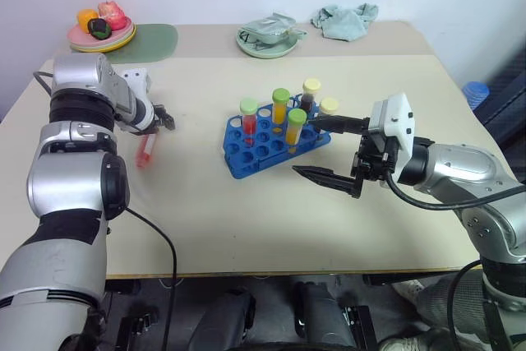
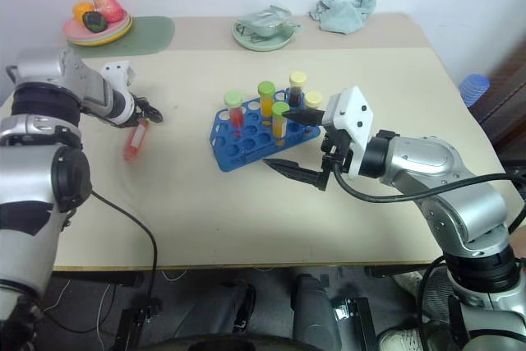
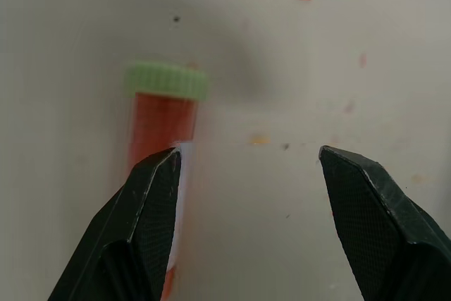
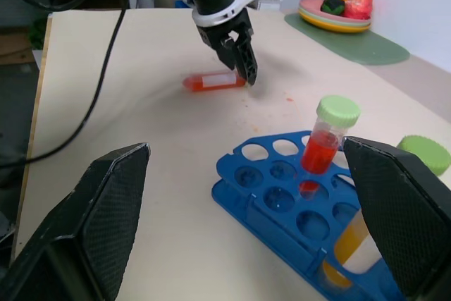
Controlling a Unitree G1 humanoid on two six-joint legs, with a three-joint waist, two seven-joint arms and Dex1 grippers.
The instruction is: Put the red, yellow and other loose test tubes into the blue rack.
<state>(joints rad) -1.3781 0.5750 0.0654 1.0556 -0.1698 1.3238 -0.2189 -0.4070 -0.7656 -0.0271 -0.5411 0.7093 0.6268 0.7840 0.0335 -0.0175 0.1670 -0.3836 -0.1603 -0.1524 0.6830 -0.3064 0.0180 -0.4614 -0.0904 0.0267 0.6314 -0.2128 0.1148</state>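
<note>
The right gripper (image 1: 329, 152) sits nearest, level over the beige surface (image 1: 271, 219), jaws spread wide and empty, just beside the blue rack (image 1: 246, 158). In the rack stand five capped tubes: a red one with a green cap (image 1: 249, 120), orange-yellow ones with green caps, a dark one and a pale-capped one partly hidden behind the gripper's upper finger. The right wrist view shows the rack's empty wells, though its near end is cut off there. Well apart to the left, a loose red tube (image 1: 145, 150) lies on its side on the surface. The left gripper (image 1: 164, 117) points down over it, jaws partly open, holding nothing; its wrist view reveals the tube's green cap (image 3: 167, 80), with one finger (image 3: 144, 216) covering part of the body. Farther back are a plate of toy fruit (image 1: 101, 32), a green dish (image 1: 266, 42) with unclear contents and a crumpled cloth (image 1: 345, 20).
</note>
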